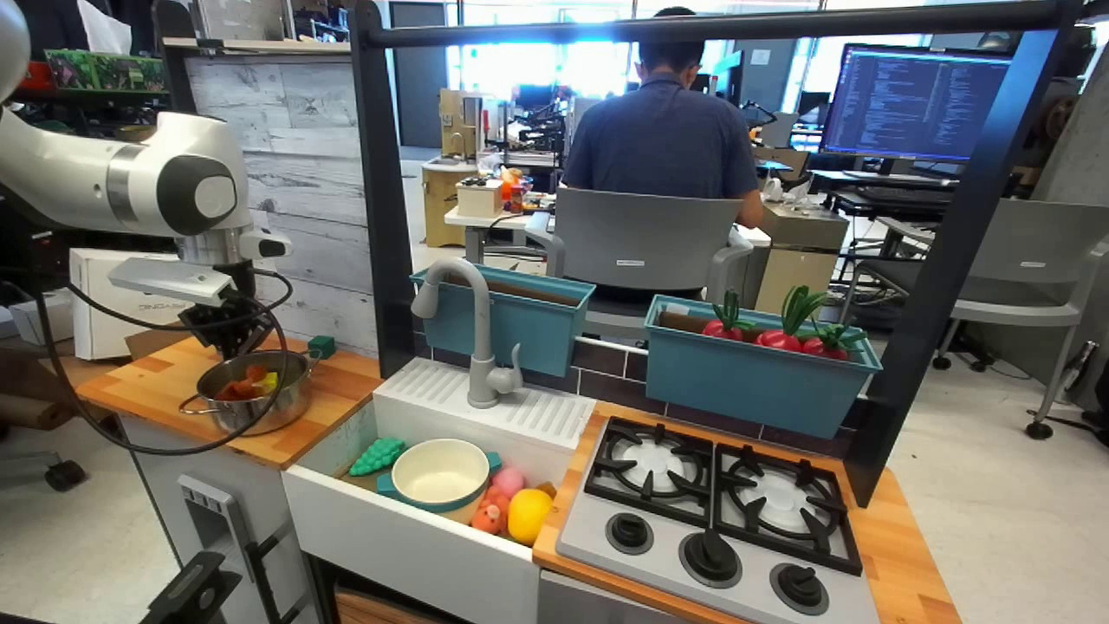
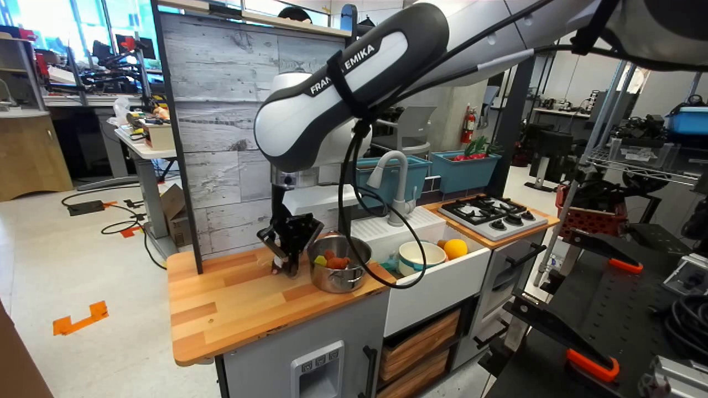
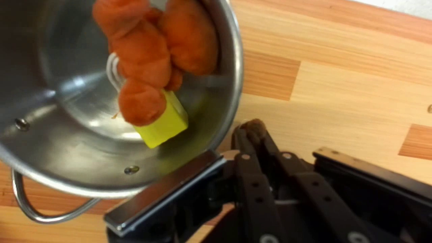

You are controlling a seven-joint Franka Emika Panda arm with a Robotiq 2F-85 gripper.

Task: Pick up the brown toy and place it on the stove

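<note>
The brown toy (image 3: 257,129) is small and dark brown. It sits between the fingertips of my gripper (image 3: 253,138) in the wrist view, partly covered by them. The fingers are closed on it, just outside the rim of the metal pot. In an exterior view my gripper (image 2: 285,268) is low over the wooden counter beside the pot; in an exterior view its tip (image 1: 232,348) is partly hidden behind the pot. The stove (image 1: 665,530) has black grates, a silver-grey top and black knobs in a wooden frame. It also shows at the far end (image 2: 487,214).
The metal pot (image 2: 338,283) holds orange plush toys and a yellow block. A green block (image 1: 321,347) is behind it. The white sink (image 1: 407,533) holds a cream pot and toys. The faucet (image 1: 482,338) and blue planters (image 1: 754,373) rise behind the sink and stove.
</note>
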